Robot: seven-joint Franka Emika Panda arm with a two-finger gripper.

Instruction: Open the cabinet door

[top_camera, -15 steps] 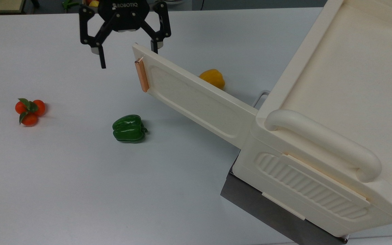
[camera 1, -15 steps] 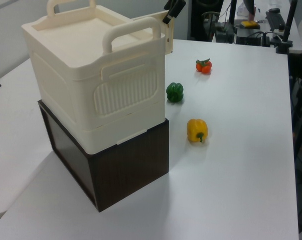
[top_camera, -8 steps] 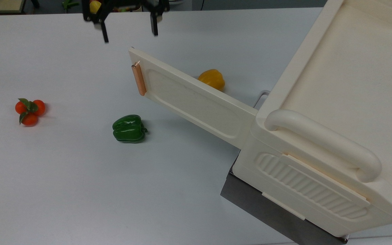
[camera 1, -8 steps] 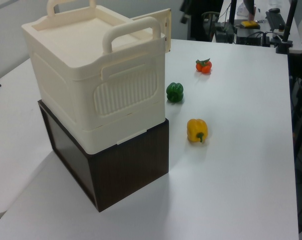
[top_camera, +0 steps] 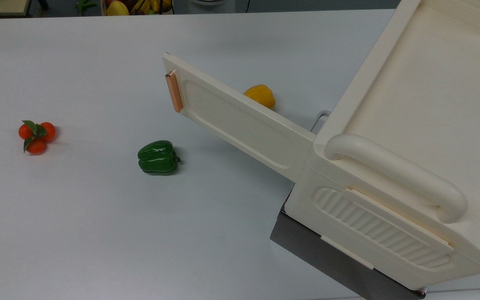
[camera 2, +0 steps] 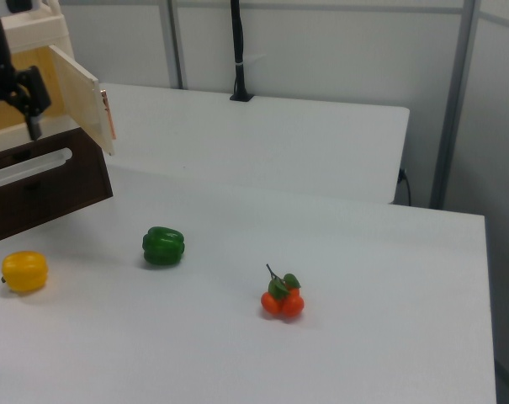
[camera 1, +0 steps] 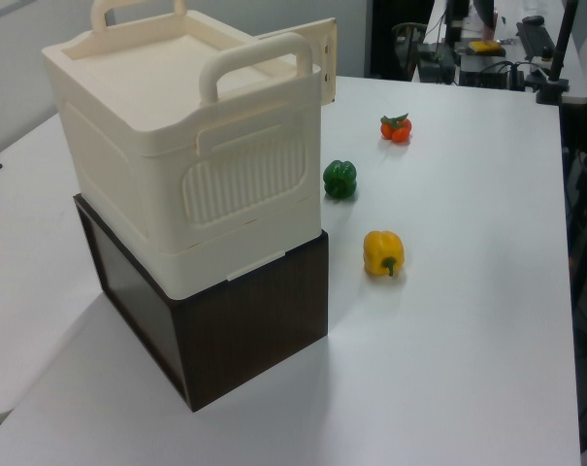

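Cabinet door (top_camera: 240, 121) swung open; green pepper (top_camera: 158, 157) near it.

The gripper (camera 2: 29, 108) is seen at the right view's upper left, raised, its black fingers (camera 2: 34, 128) pointed downward (whether they are parted cannot be made out).

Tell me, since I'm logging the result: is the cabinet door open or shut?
Open: the cabinet door stands swung well out from the cabinet.

obstacles: cabinet door (top_camera: 240, 121) swung wide, green pepper (top_camera: 158, 157) near | free: table (top_camera: 77, 229) probably open elsewhere
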